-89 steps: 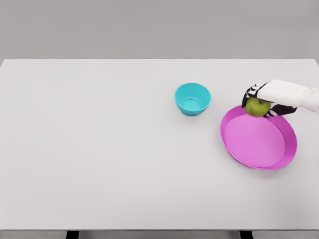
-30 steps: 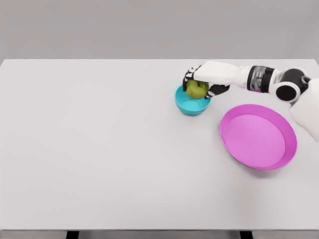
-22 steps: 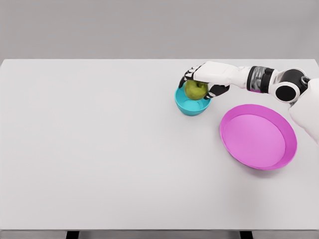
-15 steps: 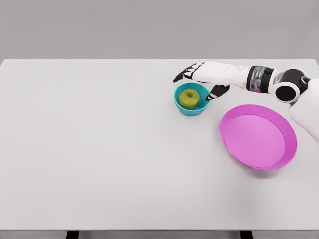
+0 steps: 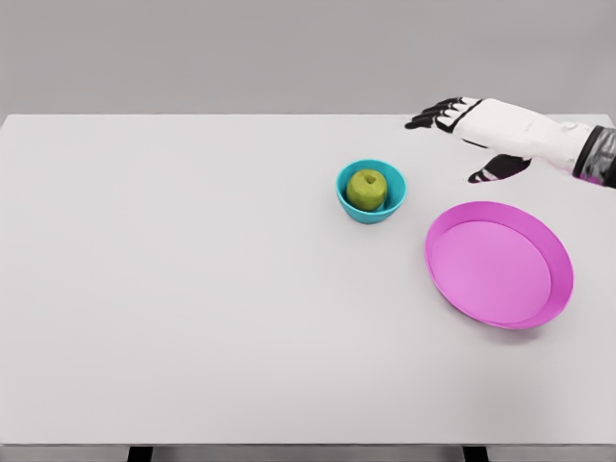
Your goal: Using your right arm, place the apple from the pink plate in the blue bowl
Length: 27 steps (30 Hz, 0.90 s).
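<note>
With apple point(image 5: 367, 190) sitting in the bowl point(image 5: 372, 208) and plate point(image 5: 499, 289) empty, task looks done, my right hand point(image 5: 486, 130) up over the table point(image 5: 192, 289), fingers point(image 5: 428, 115) spread, holding nothing, only arm retreat left.

A single head-mounted camera looks down and forward across the white surface point(image 5: 192, 308) from its near edge, high enough to take in nearly the whole top, with the far edge and a grey wall behind. The blue bowl point(image 5: 372, 204) and pink plate point(image 5: 500, 264) sit right of centre at middle distance; the right hand point(image 5: 481, 130) enters from the right edge.
</note>
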Each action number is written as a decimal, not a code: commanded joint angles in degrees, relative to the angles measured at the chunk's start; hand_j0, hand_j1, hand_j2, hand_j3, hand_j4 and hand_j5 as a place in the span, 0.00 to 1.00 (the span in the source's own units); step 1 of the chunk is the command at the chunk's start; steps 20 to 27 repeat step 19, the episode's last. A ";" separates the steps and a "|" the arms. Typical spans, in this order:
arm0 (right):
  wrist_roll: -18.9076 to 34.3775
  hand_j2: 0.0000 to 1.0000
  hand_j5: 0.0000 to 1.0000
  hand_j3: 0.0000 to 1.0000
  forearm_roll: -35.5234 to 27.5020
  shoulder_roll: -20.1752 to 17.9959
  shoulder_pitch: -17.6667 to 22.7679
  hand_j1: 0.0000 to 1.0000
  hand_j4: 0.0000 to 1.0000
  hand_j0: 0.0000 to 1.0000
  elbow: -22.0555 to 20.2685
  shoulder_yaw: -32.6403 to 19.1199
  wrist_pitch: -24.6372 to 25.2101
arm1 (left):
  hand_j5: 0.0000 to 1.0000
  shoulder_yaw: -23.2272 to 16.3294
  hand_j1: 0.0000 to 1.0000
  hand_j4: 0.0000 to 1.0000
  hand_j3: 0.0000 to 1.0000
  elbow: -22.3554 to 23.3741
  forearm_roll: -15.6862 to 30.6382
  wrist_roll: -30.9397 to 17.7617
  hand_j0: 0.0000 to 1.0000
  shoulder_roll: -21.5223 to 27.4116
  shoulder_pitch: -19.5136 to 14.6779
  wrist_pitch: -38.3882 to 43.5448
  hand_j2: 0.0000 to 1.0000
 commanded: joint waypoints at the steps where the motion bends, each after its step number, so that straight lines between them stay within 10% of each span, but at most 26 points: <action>1: 3.19 1.00 1.00 1.00 -2.43 -1.06 0.00 1.00 1.00 1.00 -0.97 -7.25 0.18 | 1.00 -0.01 1.00 1.00 1.00 0.01 -0.01 0.00 1.00 0.00 0.00 0.00 1.00; 5: 3.19 1.00 1.00 1.00 -2.34 3.95 6.68 1.00 1.00 1.00 -1.15 -20.01 0.18 | 1.00 -0.01 1.00 1.00 1.00 0.01 -0.01 0.00 1.00 0.00 0.09 0.00 1.00; 27: 3.19 1.00 1.00 1.00 -2.08 4.39 11.08 1.00 1.00 1.00 -0.01 -20.54 0.18 | 1.00 -0.01 1.00 1.00 1.00 0.01 -0.01 0.00 1.00 0.00 0.00 0.00 1.00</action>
